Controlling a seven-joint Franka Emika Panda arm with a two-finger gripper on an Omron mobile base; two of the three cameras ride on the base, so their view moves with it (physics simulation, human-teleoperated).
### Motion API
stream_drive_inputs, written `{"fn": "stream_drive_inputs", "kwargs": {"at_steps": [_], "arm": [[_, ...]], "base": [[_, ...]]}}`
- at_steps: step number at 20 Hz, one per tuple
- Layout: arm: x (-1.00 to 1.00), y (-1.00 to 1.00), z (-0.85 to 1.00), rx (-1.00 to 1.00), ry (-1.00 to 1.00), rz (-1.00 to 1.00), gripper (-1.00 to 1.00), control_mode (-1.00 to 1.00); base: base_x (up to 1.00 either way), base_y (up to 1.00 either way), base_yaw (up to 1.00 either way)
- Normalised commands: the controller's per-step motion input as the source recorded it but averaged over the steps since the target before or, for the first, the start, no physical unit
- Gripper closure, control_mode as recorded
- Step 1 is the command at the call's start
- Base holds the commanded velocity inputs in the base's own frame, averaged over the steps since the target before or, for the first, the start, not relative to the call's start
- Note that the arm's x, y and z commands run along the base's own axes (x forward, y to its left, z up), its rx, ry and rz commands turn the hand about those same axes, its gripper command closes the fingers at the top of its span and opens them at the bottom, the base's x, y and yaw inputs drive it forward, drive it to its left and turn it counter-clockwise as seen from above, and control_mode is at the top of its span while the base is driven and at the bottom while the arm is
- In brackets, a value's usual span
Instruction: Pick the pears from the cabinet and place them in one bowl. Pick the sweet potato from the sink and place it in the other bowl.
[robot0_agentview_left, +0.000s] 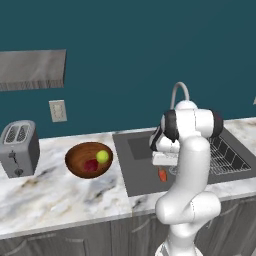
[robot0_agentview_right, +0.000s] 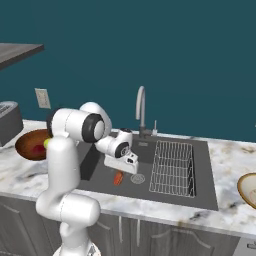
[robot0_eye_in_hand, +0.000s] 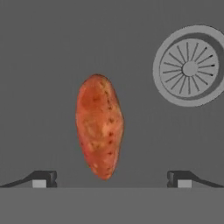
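The orange-red sweet potato (robot0_eye_in_hand: 99, 131) lies on the floor of the dark grey sink (robot0_agentview_left: 145, 172), beside the round drain (robot0_eye_in_hand: 190, 65). My gripper (robot0_eye_in_hand: 111, 179) hangs open just above it, one fingertip on each side of its lower end, touching nothing. From the base, the sweet potato (robot0_agentview_right: 118, 178) shows just below the hand (robot0_agentview_right: 127, 162). Both pears, one yellow-green (robot0_agentview_left: 102, 156) and one dark red (robot0_agentview_left: 91, 165), rest in the dark reddish-brown bowl (robot0_agentview_left: 75, 159) on the counter left of the sink. The grey cabinet slab (robot0_agentview_left: 32, 69) hangs on the wall. The tan bowl (robot0_agentview_right: 248, 189) sits at the far right.
A curved chrome tap (robot0_agentview_right: 141, 107) rises behind the sink, and a wire rack (robot0_agentview_right: 172, 167) fills the sink's right half. A toaster (robot0_agentview_left: 19, 147) stands at the counter's left end. A wall outlet (robot0_agentview_left: 57, 110) is above the marble counter (robot0_agentview_left: 60, 195).
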Motion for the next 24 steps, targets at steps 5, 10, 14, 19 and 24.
{"fn": "stream_drive_inputs", "kwargs": {"at_steps": [5,10,14,19,24], "arm": [[0.17,0.05,-0.37,-0.01,-0.01,-0.1,-1.0,-1.0],[0.07,0.13,-0.36,-0.02,-0.08,-0.09,-1.0,-1.0],[0.0,0.08,-0.1,-0.04,-0.11,-0.07,-1.0,-1.0],[-0.04,0.01,0.0,-0.03,-0.09,-0.02,-1.0,-1.0],[-0.17,0.0,-0.02,-0.01,-0.06,0.0,-1.0,-1.0]], "base": [[0.0,0.0,0.0],[0.0,0.0,0.0],[0.0,0.0,0.0],[0.0,0.0,0.0],[0.0,0.0,0.0]]}}
